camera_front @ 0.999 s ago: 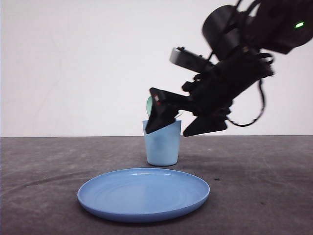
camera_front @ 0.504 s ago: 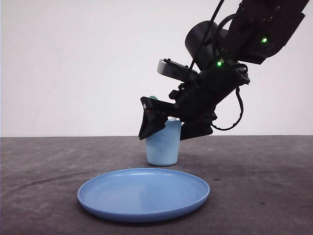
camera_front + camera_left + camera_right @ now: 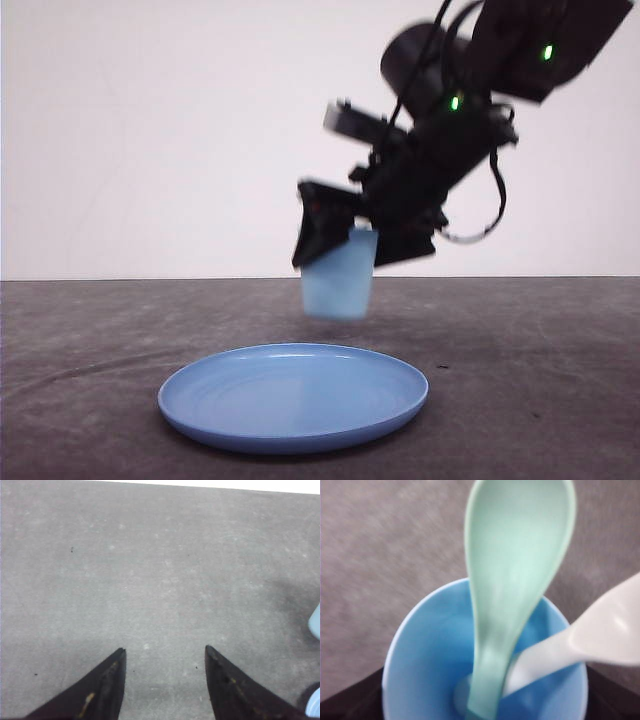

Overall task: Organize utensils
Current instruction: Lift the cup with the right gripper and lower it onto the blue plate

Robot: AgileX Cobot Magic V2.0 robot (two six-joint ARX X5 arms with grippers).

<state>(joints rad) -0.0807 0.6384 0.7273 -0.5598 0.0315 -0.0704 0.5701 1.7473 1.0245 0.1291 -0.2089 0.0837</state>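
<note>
Change since earlier: we see the light blue plastic cup (image 3: 339,285) off the table now, where half a second ago it stood on the dark grey tabletop (image 3: 540,380); its blurred base hangs above the surface, behind the round blue plastic plate (image 3: 293,395); the right gripper (image 3: 362,235), already down at the rim then, has risen with it.
Utensils: we find both inside the cup in the right wrist view; the pale mint-green plastic spoon (image 3: 512,580) stands handle down with its oval bowl above the rim; the small white plastic fork (image 3: 580,640) leans beside it, handle toward the cup's bottom, its head out over the rim; its tines are too blurred for us to make out.
Right tool: clamped on the cup's rim; one dark finger lies outside the wall facing the left side, the other by the far wall.
Right arm pose: reaching from upper right, slanted down and leftward, wrist pitched over the cup.
Left gripper (image 3: 165,655): spread apart, nothing between its fingers, hovering over bare tabletop.
Step in hand: we judge this a carry of the loaded cup.
Next move: we judge it calls for keeping the cup upright, so neither utensil tips out, and a level set-down.
</note>
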